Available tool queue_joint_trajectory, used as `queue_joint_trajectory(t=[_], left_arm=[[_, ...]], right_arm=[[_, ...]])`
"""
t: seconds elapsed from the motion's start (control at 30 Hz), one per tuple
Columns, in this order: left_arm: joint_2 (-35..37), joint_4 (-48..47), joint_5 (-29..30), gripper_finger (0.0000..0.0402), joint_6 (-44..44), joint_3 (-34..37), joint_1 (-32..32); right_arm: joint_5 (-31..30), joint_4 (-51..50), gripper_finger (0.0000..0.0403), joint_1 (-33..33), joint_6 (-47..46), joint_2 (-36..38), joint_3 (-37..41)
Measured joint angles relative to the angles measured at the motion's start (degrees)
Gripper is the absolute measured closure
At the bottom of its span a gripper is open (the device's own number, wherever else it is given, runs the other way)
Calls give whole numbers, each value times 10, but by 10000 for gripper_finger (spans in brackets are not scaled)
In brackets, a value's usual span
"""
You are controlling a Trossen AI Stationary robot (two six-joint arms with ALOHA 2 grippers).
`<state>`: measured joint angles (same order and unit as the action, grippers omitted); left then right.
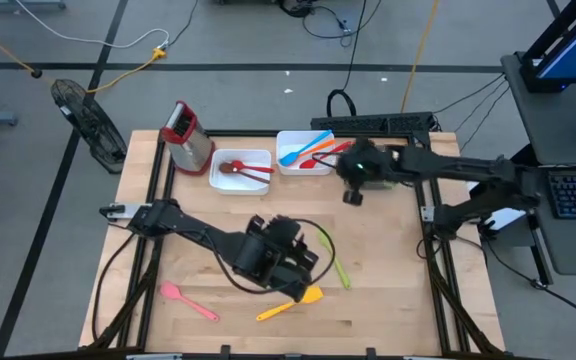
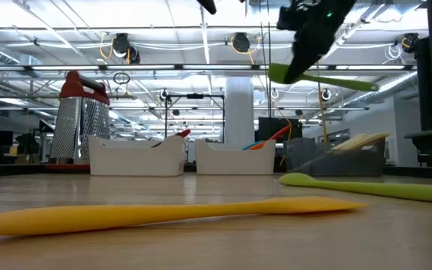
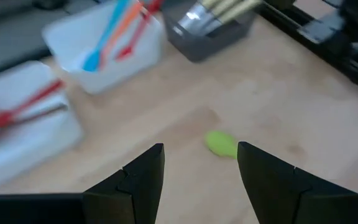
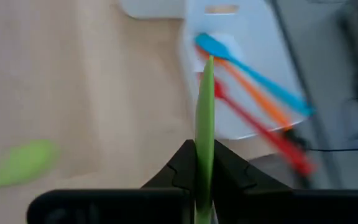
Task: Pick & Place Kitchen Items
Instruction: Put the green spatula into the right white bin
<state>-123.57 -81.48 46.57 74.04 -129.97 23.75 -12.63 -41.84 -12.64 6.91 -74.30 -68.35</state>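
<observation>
My right gripper (image 1: 354, 180) hangs high over the table's far right, close to a white tray (image 1: 306, 152) that holds blue, orange and red utensils, and is shut on a green utensil (image 2: 321, 77). My left gripper (image 1: 303, 262) hovers open over the near middle. A second green utensil (image 1: 336, 262) lies flat on the table, and its rounded end (image 3: 221, 143) shows just beyond the left fingers. A yellow spatula (image 1: 290, 304) and a pink spoon (image 1: 188, 300) lie flat near the front edge. Another white tray (image 1: 240, 172) holds a red and a brown utensil. My right gripper pinches the green utensil between its two fingers, on its two flat faces (image 4: 204, 155), so the wrist view sees it edge-on. The utensil sticks out forward past the fingertips toward the white tray. It is lifted well clear of the table and lies nearly level (image 2: 351, 82).
A red-topped metal grater (image 1: 186, 135) stands at the far left, beside the trays. A dark tray with pale-handled knives (image 3: 210, 22) sits at the far right, partly under my right arm. Bare wood lies between the trays and the loose utensils.
</observation>
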Motion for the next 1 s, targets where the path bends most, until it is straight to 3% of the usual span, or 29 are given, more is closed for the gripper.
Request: queue_joint_trajectory(t=[0.17, 0.27, 0.47, 0.6, 0.83, 1.0], left_arm=[[20, -85, 21, 192, 7, 0, -17], [47, -77, 31, 197, -23, 19, -26], [147, -52, 28, 240, 8, 157, -39], [243, 57, 35, 268, 6, 293, -38], [398, 324, 28, 290, -92, 523, -54], [480, 518, -3, 291, -181, 660, -72]], right_arm=[[-40, 12, 387, -47, 124, -79, -49], [-59, 34, 387, -73, 176, -112, -65], [-71, 98, 387, -107, 240, -138, -65], [-72, 129, 387, -109, 297, -138, -66], [-74, 203, 387, -98, 409, -163, -67], [-132, 240, 387, -85, 517, -224, -67]])
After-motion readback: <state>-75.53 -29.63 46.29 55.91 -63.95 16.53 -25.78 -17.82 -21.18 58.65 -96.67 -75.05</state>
